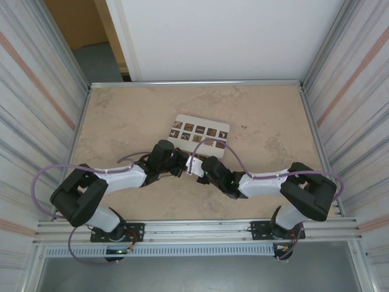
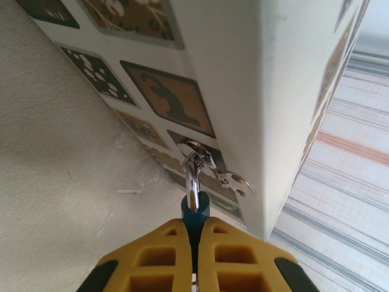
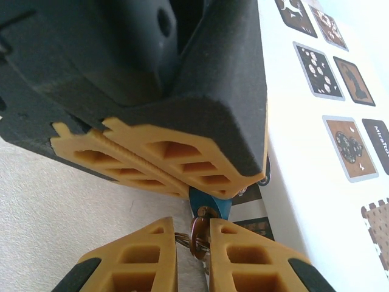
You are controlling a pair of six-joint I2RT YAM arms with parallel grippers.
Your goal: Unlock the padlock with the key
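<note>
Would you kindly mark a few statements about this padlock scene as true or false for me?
1. The left end effector is shut on the blue padlock. True.
2. The padlock's shackle is blue. False: it is silvery; the body is the blue part.
3. The right end effector is wide open. False: its fingers close on a small brownish ring just below the padlock.
4. The two end effectors meet just in front of the white box. True.
5. The white box sits in the table's far right corner. False: it lies near the middle of the table.
</note>
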